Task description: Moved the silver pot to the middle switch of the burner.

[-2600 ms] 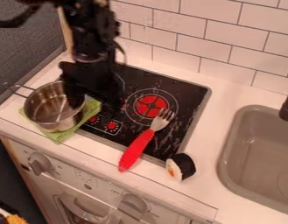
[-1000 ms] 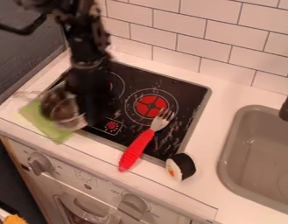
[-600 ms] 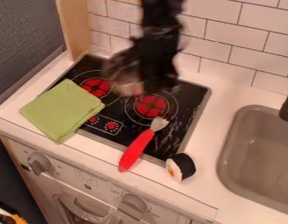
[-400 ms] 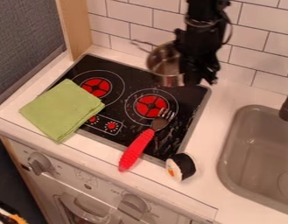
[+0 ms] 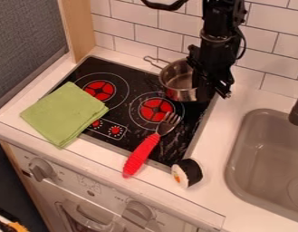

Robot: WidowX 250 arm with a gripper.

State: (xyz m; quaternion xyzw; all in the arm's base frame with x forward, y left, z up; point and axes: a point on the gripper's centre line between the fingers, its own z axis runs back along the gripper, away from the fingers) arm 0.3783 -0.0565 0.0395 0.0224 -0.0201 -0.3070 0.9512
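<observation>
The black gripper [image 5: 213, 89] is at the back right of the stove, shut on the right side of the silver pot [image 5: 177, 81]. The pot is upright over the rear right part of the black cooktop [image 5: 134, 79], its wire handle toward the upper left. Whether its base touches the cooktop cannot be told. The right burner [image 5: 156, 110] shows in front of the pot, and the left burner [image 5: 99, 91] is uncovered. The gripper covers the pot's right wall.
A red-handled fork [image 5: 141, 155] lies across the cooktop's front edge, tines by the right burner. A sushi roll [image 5: 187, 172] sits at the front right corner. A green cloth [image 5: 63, 114] lies at the left. The sink [image 5: 266, 158] is at the right; a tiled wall stands behind.
The gripper has carried the silver pot from the green cloth at the left to the cooktop's rear right. Most recently, pot and gripper moved slightly right and toward the front. The cloth is uncovered.
</observation>
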